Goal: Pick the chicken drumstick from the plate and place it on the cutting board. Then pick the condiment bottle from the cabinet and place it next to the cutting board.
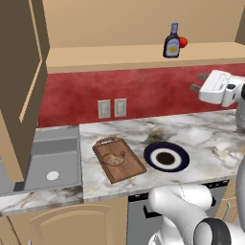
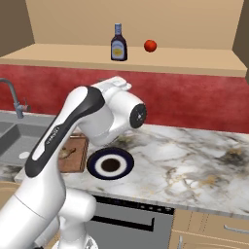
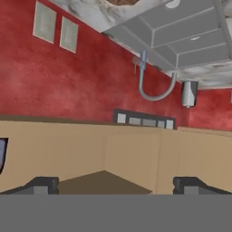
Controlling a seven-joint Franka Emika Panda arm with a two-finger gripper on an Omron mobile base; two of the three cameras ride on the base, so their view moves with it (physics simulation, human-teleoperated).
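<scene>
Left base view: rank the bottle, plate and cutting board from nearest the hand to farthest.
The hand is raised at the right, open.
1. Bottle: on the cabinet shelf, up and left of it.
2. Plate: on the counter below.
3. Cutting board: further left, with the drumstick on it.

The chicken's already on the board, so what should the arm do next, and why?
Probably move the open gripper toward the bottle on the cabinet shelf. The drumstick lies on the cutting board, the plate is bare, and the bottle stands untouched beside a red ball.
</scene>
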